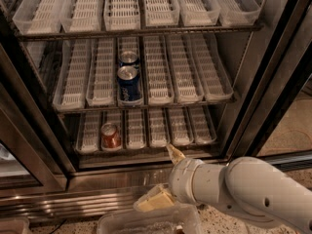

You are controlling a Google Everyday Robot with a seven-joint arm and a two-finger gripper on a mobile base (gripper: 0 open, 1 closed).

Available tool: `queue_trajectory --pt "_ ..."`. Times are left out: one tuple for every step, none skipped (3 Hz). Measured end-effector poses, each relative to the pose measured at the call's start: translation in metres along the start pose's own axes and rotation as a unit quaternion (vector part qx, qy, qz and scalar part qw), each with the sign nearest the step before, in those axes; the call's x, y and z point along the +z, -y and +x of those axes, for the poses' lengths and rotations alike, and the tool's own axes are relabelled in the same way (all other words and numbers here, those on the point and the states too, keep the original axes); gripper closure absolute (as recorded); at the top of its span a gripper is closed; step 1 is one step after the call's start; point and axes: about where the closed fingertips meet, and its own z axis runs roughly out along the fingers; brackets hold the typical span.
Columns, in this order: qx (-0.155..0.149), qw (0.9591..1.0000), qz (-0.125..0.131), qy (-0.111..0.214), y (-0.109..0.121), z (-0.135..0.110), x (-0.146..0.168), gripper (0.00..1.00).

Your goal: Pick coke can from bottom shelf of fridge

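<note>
The arm (253, 191) is smooth, glossy white plastic made of rounded, tube-like segments. A short cylindrical wrist collar (187, 179) meets a fatter, bulbous link at a thin dark seam, and that link carries 2 small dark dots. The gripper (153, 177) sits low, just in front of the ribbed steel base (73, 199) of the fridge (273, 82). It has 2 pale cream-yellow fingers (174, 153), wedge-shaped and tapering, set well apart.
</note>
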Motion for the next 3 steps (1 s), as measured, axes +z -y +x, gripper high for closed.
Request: queue_trajectory --pt "0.008 0.9997 0.001 0.024 -0.005 0.003 0.027 0.00" --pt "-0.005 0.9993 0.031 0.018 0.007 0.011 0.088 0.00" --pt "-0.005 0.9993 0.031 0.018 0.007 0.011 0.088 0.00"
